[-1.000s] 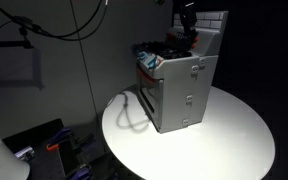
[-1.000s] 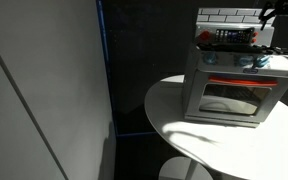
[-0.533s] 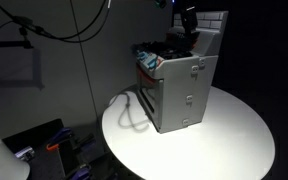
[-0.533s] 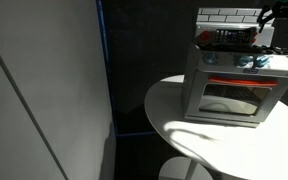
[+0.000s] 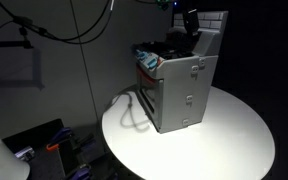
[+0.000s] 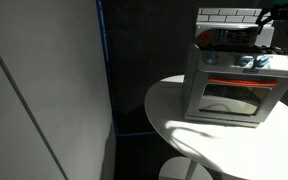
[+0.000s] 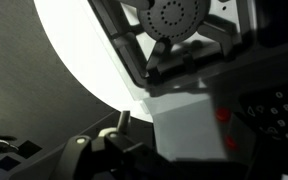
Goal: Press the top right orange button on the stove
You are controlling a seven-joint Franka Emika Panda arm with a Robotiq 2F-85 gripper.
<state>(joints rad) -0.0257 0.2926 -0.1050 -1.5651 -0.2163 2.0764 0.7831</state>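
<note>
The grey toy stove [image 5: 182, 90] stands on a round white table and also shows in an exterior view [image 6: 234, 88] with its oven door facing the camera. Its tiled back panel [image 5: 214, 22] rises behind the black burners. My gripper [image 5: 191, 28] hangs just above the stove top by the back panel, as it also does in an exterior view [image 6: 268, 22]. It is open and holds nothing. The wrist view shows a burner [image 7: 170, 18], the grey stove face [image 7: 184, 112] and two red-orange buttons [image 7: 222, 115] close by. My gripper [image 7: 184, 165] is a dark mass at the bottom.
The round white table [image 5: 234, 135] carries the stove near its far edge. A cable's looped shadow lies beside the stove. A pale wall panel [image 6: 44, 90] fills one side. The room is dark around the table.
My gripper has shifted slightly downward and toward the back panel above the stove top. The stove has not moved.
</note>
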